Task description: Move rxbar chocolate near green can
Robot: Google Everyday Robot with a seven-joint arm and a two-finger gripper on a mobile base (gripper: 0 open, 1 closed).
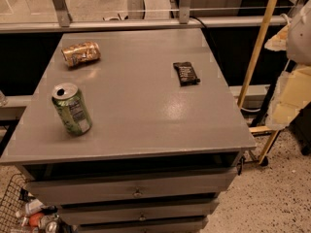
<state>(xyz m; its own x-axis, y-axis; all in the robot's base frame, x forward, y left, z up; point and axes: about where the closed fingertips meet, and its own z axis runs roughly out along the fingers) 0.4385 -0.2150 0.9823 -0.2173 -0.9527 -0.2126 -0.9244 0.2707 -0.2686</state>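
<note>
The rxbar chocolate (pixel 186 74), a small flat bar in a black wrapper, lies on the grey cabinet top (pixel 141 106) at the right rear. The green can (pixel 72 108) stands upright near the front left, silver top open, white label panel facing front. The two are far apart, roughly half the width of the top. My gripper (pixel 291 81) shows as a pale white and yellowish shape at the right edge of the view, beyond the cabinet's right side and well right of the bar, touching nothing.
A dented gold-brown can (pixel 81 53) lies on its side at the rear left. A yellow pole (pixel 257 42) leans right of the cabinet. Drawers (pixel 136 191) sit below the top. A wire basket (pixel 19 212) with items stands at the lower left.
</note>
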